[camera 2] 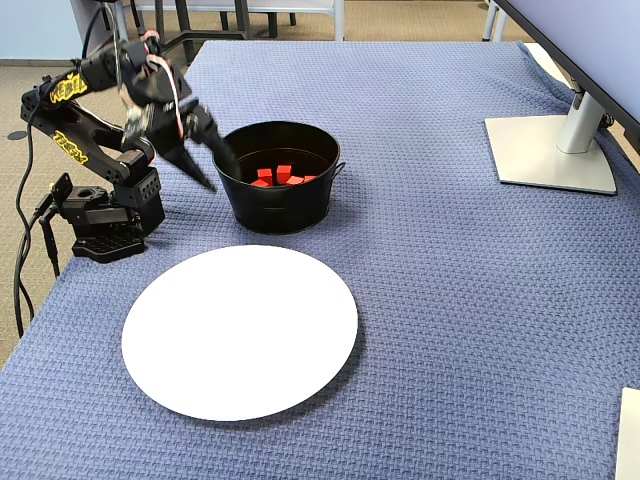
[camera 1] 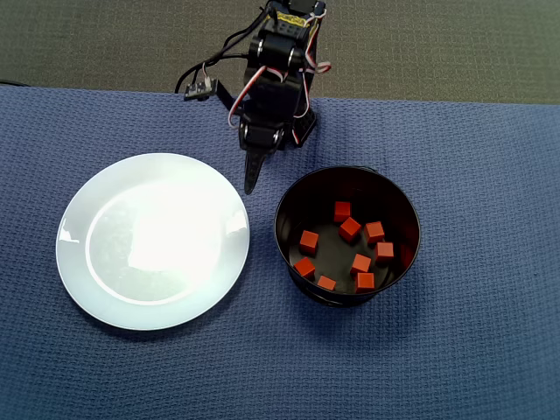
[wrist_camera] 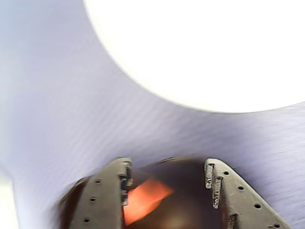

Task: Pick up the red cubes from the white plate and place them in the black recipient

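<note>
Several red cubes lie on the bottom of the black recipient; they also show in the fixed view. The white plate is bare in the overhead and fixed views. My gripper hangs over the cloth between the plate and the recipient, beside the recipient's rim. In the wrist view the gripper is open; between its jaws I see the blurred dark recipient and one red cube lying in it, apart from the right jaw. The plate fills the top of that view.
A blue woven cloth covers the table. The arm's base stands at the cloth's edge with cables beside it. A monitor stand sits at the far right of the fixed view.
</note>
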Controlling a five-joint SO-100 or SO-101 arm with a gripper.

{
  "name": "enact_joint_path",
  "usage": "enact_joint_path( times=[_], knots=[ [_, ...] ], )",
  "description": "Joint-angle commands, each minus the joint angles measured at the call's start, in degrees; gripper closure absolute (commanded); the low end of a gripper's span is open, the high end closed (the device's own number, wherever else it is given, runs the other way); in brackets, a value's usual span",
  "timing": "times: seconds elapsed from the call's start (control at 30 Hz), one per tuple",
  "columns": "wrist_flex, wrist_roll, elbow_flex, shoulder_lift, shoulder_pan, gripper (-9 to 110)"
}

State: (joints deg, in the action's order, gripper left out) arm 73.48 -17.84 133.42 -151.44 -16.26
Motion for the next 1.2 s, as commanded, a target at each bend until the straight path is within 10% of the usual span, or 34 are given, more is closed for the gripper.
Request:
enact_joint_path(
  times=[0.0,1.17],
  knots=[
    [-4.1,-1.3,7.8,-4.0,-4.5,94],
    [-1.9,-3.1,30.0,-21.4,14.5,95]
  ],
)
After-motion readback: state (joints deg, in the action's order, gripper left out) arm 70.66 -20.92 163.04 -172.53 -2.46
